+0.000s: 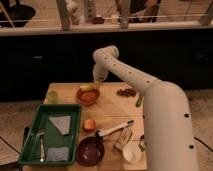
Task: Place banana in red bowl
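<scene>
The red bowl sits on the wooden table toward its far left. The banana, small and yellow-green, lies at the bowl's far rim, inside or on the edge. My gripper hangs just above and to the right of the bowl, at the end of the white arm that reaches in from the right.
A green tray with cloths and cutlery is at the front left. A dark maroon bowl, an orange chunk, a white-handled utensil, a white cup, a dark green vegetable and a brown cluster lie around.
</scene>
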### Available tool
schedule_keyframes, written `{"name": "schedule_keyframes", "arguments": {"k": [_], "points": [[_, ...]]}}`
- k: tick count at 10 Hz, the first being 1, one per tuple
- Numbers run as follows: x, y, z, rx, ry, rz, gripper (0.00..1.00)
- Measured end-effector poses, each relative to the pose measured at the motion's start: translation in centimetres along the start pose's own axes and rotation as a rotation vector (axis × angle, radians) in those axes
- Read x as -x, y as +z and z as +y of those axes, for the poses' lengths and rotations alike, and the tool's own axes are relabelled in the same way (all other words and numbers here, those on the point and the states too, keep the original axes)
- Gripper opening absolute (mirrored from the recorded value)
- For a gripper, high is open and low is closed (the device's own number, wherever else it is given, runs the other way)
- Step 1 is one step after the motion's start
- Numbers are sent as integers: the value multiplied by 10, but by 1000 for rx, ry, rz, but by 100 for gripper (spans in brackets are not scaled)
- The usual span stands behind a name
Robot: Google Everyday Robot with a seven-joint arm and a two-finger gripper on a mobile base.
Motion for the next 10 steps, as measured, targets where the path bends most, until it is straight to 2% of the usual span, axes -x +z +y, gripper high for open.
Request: {"name": "schedule_keyframes", "arguments": {"k": [1,2,3,8,9,10], "points": [[1,-1,0,-1,-2,-1,3],[1,-1,-1,-1,-2,-2,11],[1,0,0,1,-2,-3,23],[3,4,0,5,-7,-13,72],[3,5,1,6,-7,-16,78],[3,6,1,6,-8,-18,80]]}}
